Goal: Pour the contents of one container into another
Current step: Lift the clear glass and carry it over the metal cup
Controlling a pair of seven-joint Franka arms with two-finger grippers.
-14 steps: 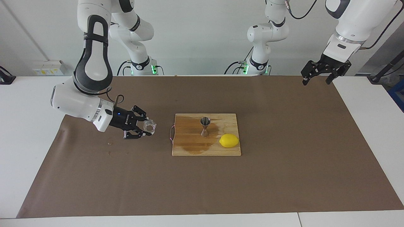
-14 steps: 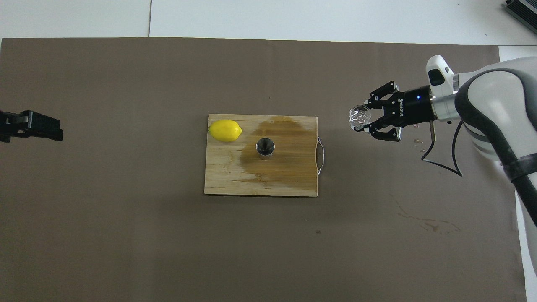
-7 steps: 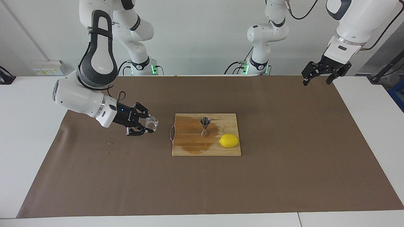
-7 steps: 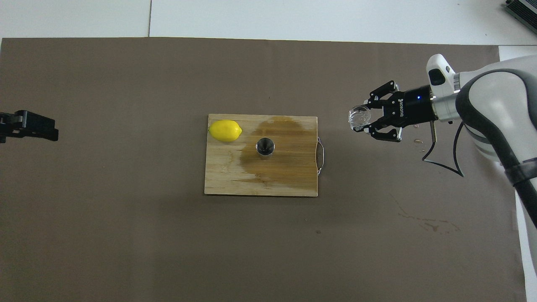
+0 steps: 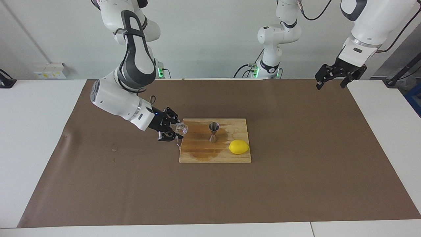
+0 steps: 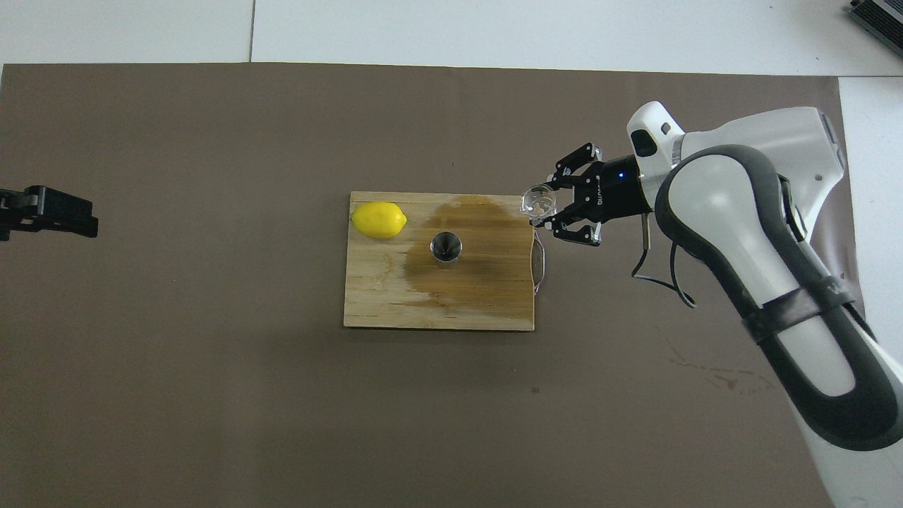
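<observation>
A tiny clear knobbly glass vessel (image 5: 182,129) (image 6: 539,202) is held in my right gripper (image 5: 178,131) (image 6: 544,209), which is shut on it above the handle edge of the wooden cutting board (image 5: 204,155) (image 6: 381,300). The steel hourglass jigger (image 5: 213,132) (image 6: 446,248) stands upright near the board's middle, on a dark wet patch, a short way from the glass. My left gripper (image 5: 330,86) hangs open and empty, high over the left arm's end of the table, where that arm waits.
A yellow lemon (image 5: 238,146) (image 6: 379,219) lies on the board beside the jigger, toward the left arm's end. A brown mat (image 5: 296,164) covers the table. Small spill marks (image 6: 719,377) stain the mat toward the right arm's end.
My right arm has carried the glass vessel across the mat toward the cutting board, up to its handle edge. The left gripper has barely moved.
</observation>
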